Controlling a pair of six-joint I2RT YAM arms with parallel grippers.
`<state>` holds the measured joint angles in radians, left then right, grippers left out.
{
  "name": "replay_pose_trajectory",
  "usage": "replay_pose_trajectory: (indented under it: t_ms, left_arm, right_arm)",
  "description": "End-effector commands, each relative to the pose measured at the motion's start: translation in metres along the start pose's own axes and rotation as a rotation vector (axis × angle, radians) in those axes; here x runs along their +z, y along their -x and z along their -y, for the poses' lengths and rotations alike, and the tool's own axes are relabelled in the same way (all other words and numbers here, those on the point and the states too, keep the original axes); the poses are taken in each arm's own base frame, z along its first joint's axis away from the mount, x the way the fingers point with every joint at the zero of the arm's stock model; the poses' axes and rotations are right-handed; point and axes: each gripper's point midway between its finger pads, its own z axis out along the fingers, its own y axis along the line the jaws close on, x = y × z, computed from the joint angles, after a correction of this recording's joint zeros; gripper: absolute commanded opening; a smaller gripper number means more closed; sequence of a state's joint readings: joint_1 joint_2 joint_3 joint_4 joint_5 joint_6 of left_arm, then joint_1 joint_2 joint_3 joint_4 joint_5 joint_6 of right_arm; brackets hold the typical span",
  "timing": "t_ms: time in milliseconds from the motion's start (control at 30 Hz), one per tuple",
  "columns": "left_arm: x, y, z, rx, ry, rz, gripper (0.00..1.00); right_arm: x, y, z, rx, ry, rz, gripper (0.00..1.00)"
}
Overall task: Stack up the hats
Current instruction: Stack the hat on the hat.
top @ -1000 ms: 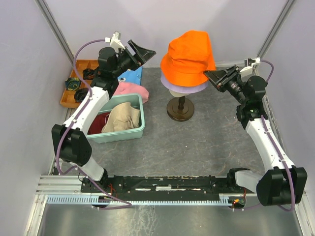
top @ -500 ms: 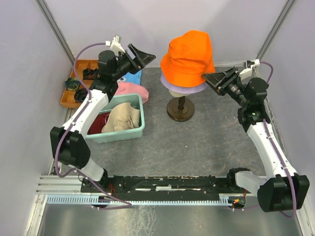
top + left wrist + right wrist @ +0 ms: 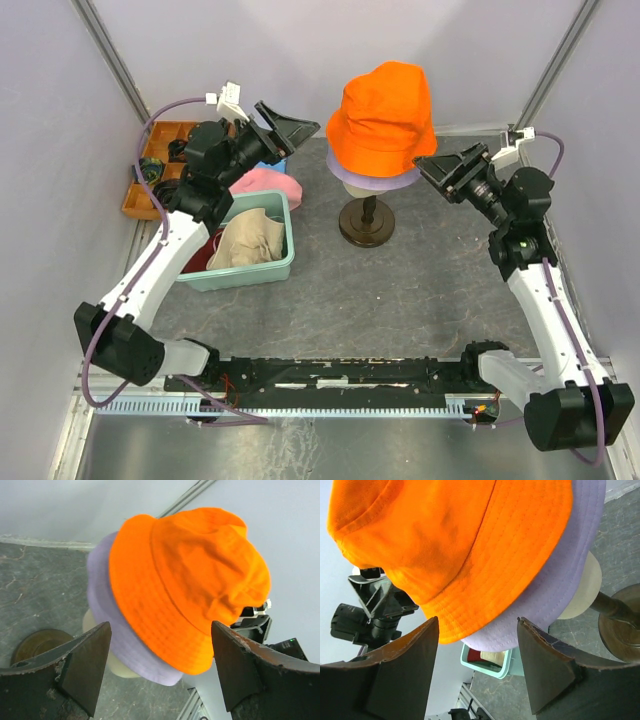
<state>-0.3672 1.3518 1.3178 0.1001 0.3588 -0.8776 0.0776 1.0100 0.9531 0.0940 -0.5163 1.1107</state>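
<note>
The orange hat (image 3: 382, 115) is sitting crown-up over the lavender hat (image 3: 375, 181), whose brim is showing as a pale ring underneath. Both are resting on the cream mannequin head (image 3: 118, 667), of which only a small part is peeking out below the brims. The head is standing on a dark stand with a round base (image 3: 366, 223), around the middle of the counter's far half. In the left wrist view the orange brim is sitting slightly skewed, leaving more lavender showing on one side.

The cream-beige hat (image 3: 250, 240) is lying crumpled in a pale green bin (image 3: 252, 273) near the counter's left edge, with the dark red hat (image 3: 201, 252) tucked beside it on the bin's left side. The pink hat (image 3: 270, 186) is lying on the counter just beyond the bin's far rim, towards the far left corner.

The left gripper (image 3: 297, 128) is hovering in the air just left of the stacked hats, its fingers spread wide apart and gripping nothing; its wrist view is framing the orange hat between them. The right gripper (image 3: 433, 172) is hanging just right of the stack, likewise with fingers wide apart and empty, pointing at the brims.

A bit of blue cloth (image 3: 277, 157) is showing behind the pink hat, under the left arm. An orange tray (image 3: 138, 197) holding dark items is sitting by the far left corner.
</note>
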Motion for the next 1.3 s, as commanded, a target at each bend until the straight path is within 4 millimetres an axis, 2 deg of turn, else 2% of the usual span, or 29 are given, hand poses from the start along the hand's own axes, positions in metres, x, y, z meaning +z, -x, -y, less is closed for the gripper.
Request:
replay_pose_trajectory:
  t_ms: [0, 200, 467, 767, 1267]
  left_arm:
    - [-0.008, 0.001, 0.025, -0.012, -0.018, 0.052, 0.86]
    - [-0.004, -0.017, 0.028, -0.029, 0.013, 0.055, 0.85]
    - [0.006, -0.032, 0.011, -0.083, 0.068, 0.054, 0.85]
    - [0.028, -0.035, 0.014, -0.14, 0.008, 0.051, 0.85]
    - [0.039, -0.029, 0.018, -0.16, -0.03, 0.083, 0.85]
  right_arm:
    - [-0.014, 0.005, -0.007, -0.059, 0.01, 0.045, 0.71]
    - [-0.024, 0.011, 0.005, -0.053, -0.026, 0.087, 0.71]
    - [-0.025, 0.032, -0.004, -0.055, -0.021, 0.147, 0.71]
    - [-0.025, 0.037, -0.002, -0.049, -0.027, 0.162, 0.7]
    - [-0.026, 0.036, 0.003, -0.039, -0.039, 0.169, 0.7]
